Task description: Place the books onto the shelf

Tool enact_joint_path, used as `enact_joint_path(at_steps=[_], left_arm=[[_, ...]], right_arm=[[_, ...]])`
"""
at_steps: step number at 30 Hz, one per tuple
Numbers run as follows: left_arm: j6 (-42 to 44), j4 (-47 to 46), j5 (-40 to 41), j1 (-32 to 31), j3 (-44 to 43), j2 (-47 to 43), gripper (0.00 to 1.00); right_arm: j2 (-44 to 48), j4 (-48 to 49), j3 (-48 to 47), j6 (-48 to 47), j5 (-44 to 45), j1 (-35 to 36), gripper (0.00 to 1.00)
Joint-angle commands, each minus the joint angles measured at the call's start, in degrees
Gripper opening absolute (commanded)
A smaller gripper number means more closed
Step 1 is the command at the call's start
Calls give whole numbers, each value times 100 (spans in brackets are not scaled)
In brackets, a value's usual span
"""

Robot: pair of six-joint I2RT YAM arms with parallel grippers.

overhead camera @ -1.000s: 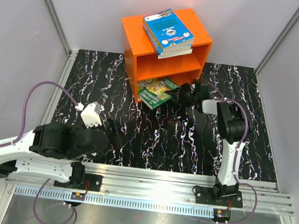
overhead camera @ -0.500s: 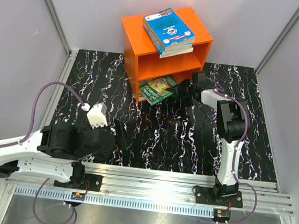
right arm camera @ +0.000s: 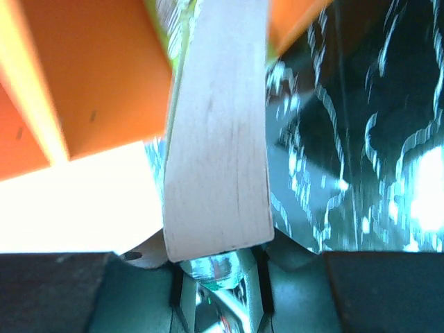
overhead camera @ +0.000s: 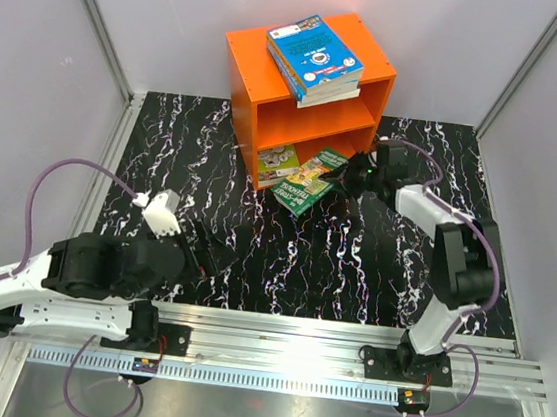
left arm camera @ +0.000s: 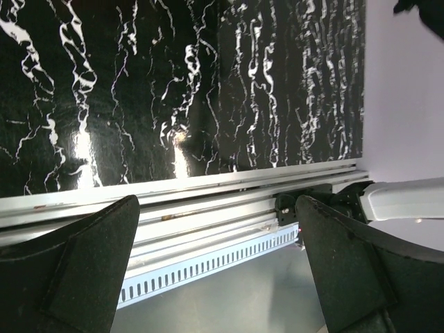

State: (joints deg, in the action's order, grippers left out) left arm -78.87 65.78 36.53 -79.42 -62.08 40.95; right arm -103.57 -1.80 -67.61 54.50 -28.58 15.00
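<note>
We see the shelf (overhead camera: 307, 91) unmoved, blue books (overhead camera: 314, 60) on top. The right arm has swung outward; the right gripper (overhead camera: 342, 180), jaws half closed on a green book (overhead camera: 307, 183), holds it tilted just ahead at the lower compartment's mouth. We judge it not yet shelved. The left gripper (overhead camera: 200, 251) gapes, empty.

Shelf (overhead camera: 275, 62): orange, two compartments, standing at the far side of the counter (overhead camera: 372, 270), front facing the arms.
Blue books (overhead camera: 314, 57): a stack lying flat on the shelf's top, slightly askew.
Green book (overhead camera: 307, 182): slanted before the lower compartment, its far corner at the mouth, the rest out over the counter.
Second green book (overhead camera: 276, 158): inside the lower compartment, toward its left side, just beside the first.
Right claw (overhead camera: 345, 180): clamped on the green book's right edge, arm stretched toward the shelf.
Left claw (overhead camera: 200, 252): fingers spread wide, high over the near-left counter, well apart from shelf and books.
</note>
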Motion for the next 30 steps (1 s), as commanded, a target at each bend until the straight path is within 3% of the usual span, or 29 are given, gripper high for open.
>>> enact_joint_path(at_steps=[1,8,11,19,24,30], left_arm=[[416,-513,293,58,91,-175,99],[1495,-1391,83,224,320,-272,99],[1987,-2066,-330,558,425,-175,99],[3009,-3325,-2674,2385,531,579,99],[3115,-4046,-3345,2624,574,809,99],[2773,-4836,-4100,2975,1013,415,99]], right_arm=[[925,390,423,-116,-630,2,0],[2496,988,1740,218,-2781,292,0],[3252,1462,2084,815,-3109,573,0],[4432,2998,2568,2668,-2979,1584,0],[4670,5087,3236,3900,-2364,1672,0],[4600,6270,3834,4596,-1924,1760,0]])
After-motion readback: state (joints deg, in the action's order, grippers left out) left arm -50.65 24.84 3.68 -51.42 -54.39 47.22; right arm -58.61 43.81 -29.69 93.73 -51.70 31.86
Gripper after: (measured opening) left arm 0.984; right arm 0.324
